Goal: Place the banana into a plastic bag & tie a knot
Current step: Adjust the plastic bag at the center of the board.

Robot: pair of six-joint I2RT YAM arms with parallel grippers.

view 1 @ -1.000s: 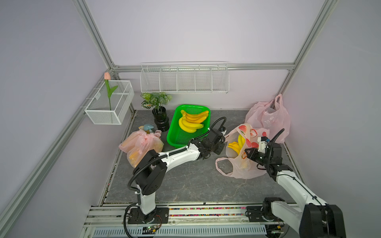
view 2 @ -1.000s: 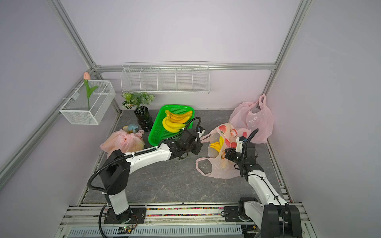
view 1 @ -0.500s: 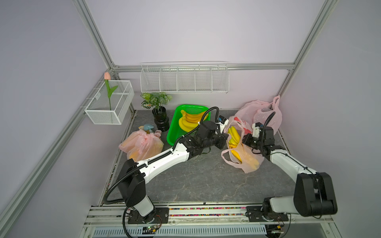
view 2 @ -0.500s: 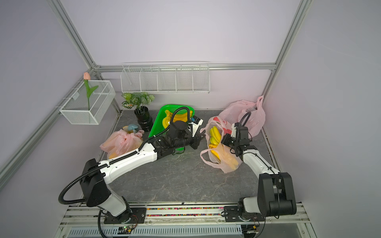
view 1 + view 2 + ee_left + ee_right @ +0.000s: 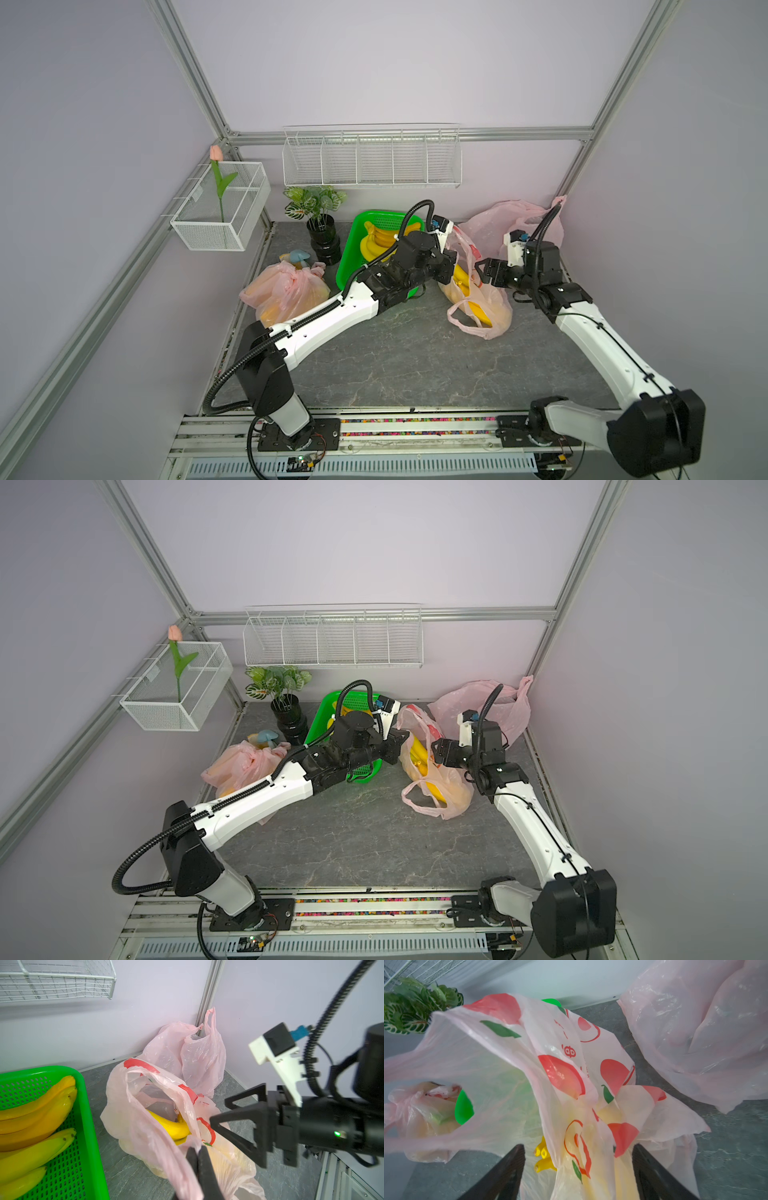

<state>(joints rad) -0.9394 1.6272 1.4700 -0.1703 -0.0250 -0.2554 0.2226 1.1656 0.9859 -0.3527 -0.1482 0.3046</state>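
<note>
Left gripper (image 5: 197, 1154) pinching plastic bag (image 5: 133, 1105) rim; right gripper (image 5: 218, 1111) jaws spread at bag's side; banana (image 5: 168, 1126) inside, between both.

Lilac walls (image 5: 374, 62), grey marbled floor (image 5: 395, 365), aluminium frame (image 5: 519, 134), wire shelf (image 5: 370, 166)

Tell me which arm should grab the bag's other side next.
Right. The right hand is open and holds nothing, with its fingers either side of the bag's plastic. The left hand is shut, pinching the bag's rim, so it is busy.
</note>
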